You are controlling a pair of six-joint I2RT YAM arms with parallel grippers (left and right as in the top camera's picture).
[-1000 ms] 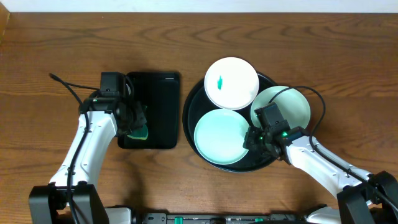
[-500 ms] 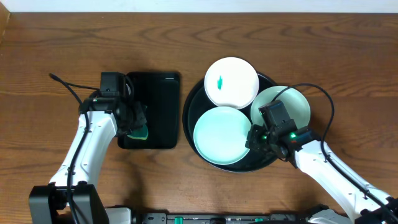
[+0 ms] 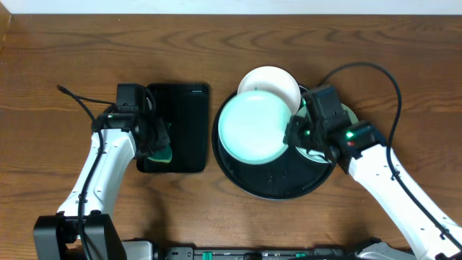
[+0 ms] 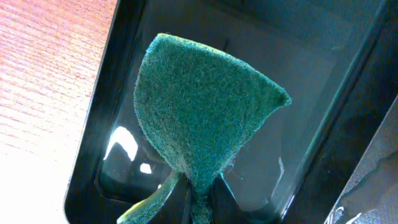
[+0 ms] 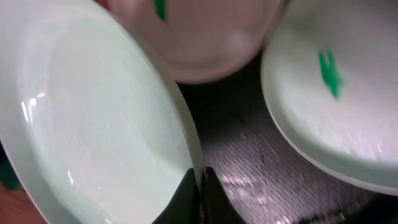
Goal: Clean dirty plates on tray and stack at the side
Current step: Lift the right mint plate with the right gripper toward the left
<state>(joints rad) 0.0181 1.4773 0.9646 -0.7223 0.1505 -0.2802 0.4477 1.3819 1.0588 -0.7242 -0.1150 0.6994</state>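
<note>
My right gripper [image 3: 294,134] [image 5: 200,180] is shut on the rim of a clean-looking pale-mint plate [image 3: 254,130] [image 5: 93,124]. It holds this plate tilted, above the round black tray [image 3: 278,180] [image 5: 249,155]. Behind it lies a white plate [image 3: 280,83] [image 5: 205,43] with a green smear, partly covered by the held plate. A third plate [image 5: 329,106], also smeared green, lies on the tray's right, mostly hidden under my right arm in the overhead view. My left gripper [image 3: 160,148] [image 4: 199,205] is shut on a green scouring pad [image 3: 165,153] [image 4: 199,112].
The pad hangs over a smaller rectangular black tray [image 3: 186,115] [image 4: 323,155] left of the round one. Bare wooden tabletop [image 3: 86,43] surrounds both trays. A black cable [image 3: 372,68] loops above my right arm.
My right gripper has lifted the mint plate off the tray's front and carried it back and left, so it overlaps the white plate. The left arm has not moved.
</note>
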